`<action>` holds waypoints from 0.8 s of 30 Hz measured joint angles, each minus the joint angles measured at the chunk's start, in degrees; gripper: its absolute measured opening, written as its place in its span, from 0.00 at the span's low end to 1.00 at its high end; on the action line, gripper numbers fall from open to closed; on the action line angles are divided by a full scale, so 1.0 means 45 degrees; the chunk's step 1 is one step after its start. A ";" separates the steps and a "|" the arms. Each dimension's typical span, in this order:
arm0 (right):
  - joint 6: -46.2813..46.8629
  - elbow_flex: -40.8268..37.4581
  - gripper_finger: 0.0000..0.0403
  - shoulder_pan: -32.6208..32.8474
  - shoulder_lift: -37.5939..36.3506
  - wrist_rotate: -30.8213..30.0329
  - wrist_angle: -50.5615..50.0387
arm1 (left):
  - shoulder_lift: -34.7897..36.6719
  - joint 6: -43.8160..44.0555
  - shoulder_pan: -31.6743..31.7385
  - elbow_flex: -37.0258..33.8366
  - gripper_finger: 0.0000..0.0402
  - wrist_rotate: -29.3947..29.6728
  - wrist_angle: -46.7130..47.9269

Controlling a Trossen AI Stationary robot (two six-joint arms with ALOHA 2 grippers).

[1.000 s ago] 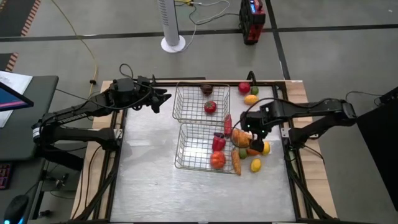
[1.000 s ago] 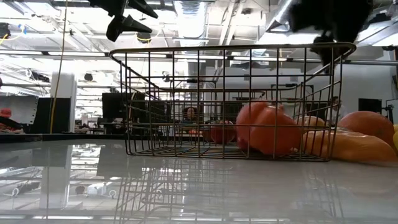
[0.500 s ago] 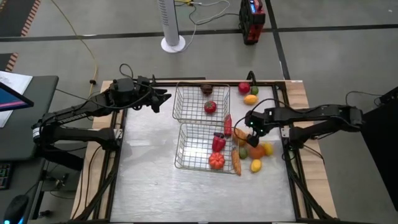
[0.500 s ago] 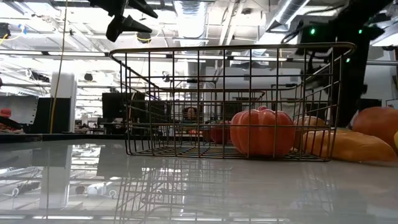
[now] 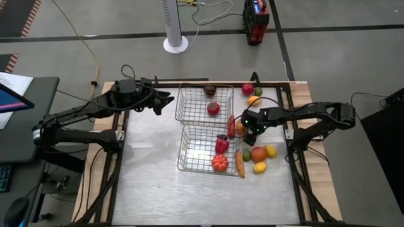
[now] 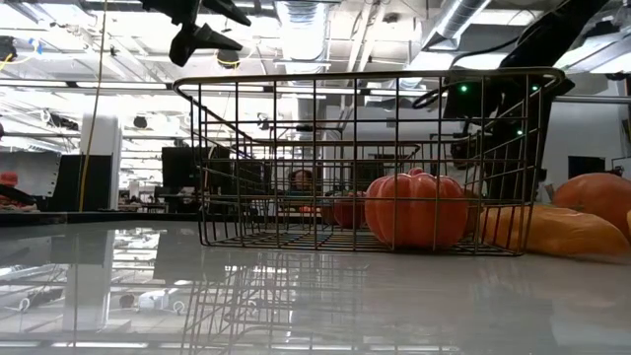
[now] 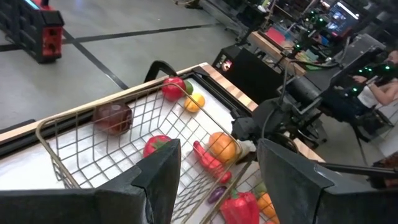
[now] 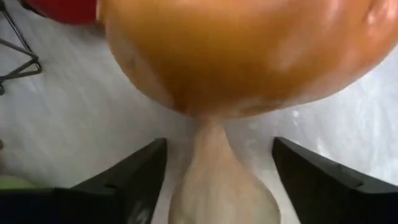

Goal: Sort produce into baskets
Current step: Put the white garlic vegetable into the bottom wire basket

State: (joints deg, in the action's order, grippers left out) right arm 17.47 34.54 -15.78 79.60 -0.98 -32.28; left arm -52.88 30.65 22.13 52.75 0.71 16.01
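Overhead, two wire-mesh baskets sit end to end at the middle of the worktop [image 5: 151,189]. The far basket [image 5: 187,107] holds a dark purple fruit [image 5: 210,91] at its far edge and a red tomato [image 5: 214,108] nearer its middle. The near basket [image 5: 189,157] holds a red bell pepper [image 5: 221,144] and an orange pumpkin [image 5: 219,162], both along its right side; in the low view the pumpkin stands upright on the basket floor behind the mesh. The right hand [image 5: 247,128] is positioned just to the right of where the two baskets meet, beside a red chili [image 5: 231,127]. Its wrist camera is filled by a smooth orange fruit [image 8: 242,50] with a pale, rounded part beneath it, lying between the two dark fingers [image 8: 134,177]; the fingers stand spread on either side, and whether they press on it cannot be told. Loose produce lies on the worktop right of the near basket: a carrot [image 5: 240,163] touching the basket's side, an orange [image 5: 258,154], a yellow lemon [image 5: 259,167], a second yellow piece [image 5: 271,151] and a small green piece [image 5: 247,155]. At the far right corner lie a red fruit [image 5: 247,89], a green one [image 5: 258,92] and a yellow-orange one [image 5: 254,100]. The left hand [image 5: 165,101] hovers above the worktop left of the far basket, fingers spread apart and grasping nothing.
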 joint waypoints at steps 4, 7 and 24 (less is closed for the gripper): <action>-0.0194 -0.0029 0.64 0.0046 -0.0247 0.0035 -0.0045 | 0.0000 0.0000 0.0000 0.0000 0.50 0.0009 0.0005; -0.0147 -0.0073 0.54 0.0042 -0.0695 0.0481 -0.0351 | 0.0000 0.0000 0.0000 0.0000 0.50 0.0010 0.0000; 0.0513 0.4876 0.49 0.0235 -0.3470 0.0949 -0.3492 | 0.0003 0.0151 -0.0002 0.0000 0.50 -0.0020 -0.0005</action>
State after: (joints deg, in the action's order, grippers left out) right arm 19.78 56.49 -14.72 63.99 3.29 -48.00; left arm -52.87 31.33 22.12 52.75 0.62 15.99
